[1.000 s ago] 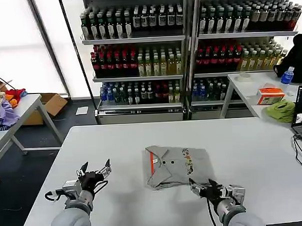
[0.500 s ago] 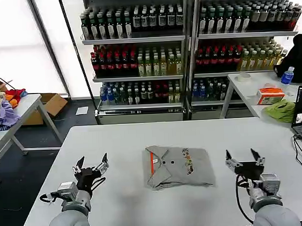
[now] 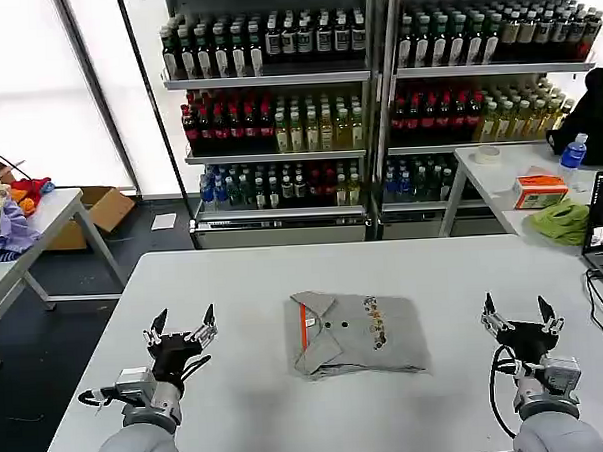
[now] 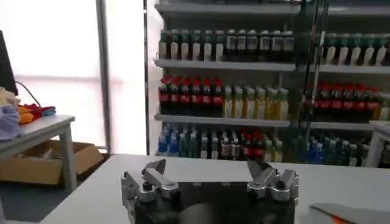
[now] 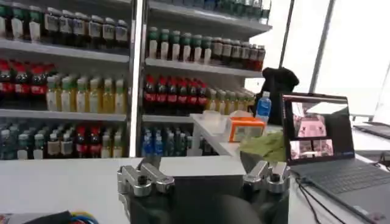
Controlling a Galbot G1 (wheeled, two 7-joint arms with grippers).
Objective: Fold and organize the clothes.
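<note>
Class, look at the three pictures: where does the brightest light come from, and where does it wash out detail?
Head view: white daylight from the tall windows behind blows out the glass, while the folded light grey cotton shirt stays evenly lit. Left wrist view: the same window glares beside the bottle shelves. Right wrist view: the bright panes wash out above the open laptop.

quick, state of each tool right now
Left tool: open, holding nothing, left of the folded shirt.
Right tool: open, holding nothing, right of it.
</note>
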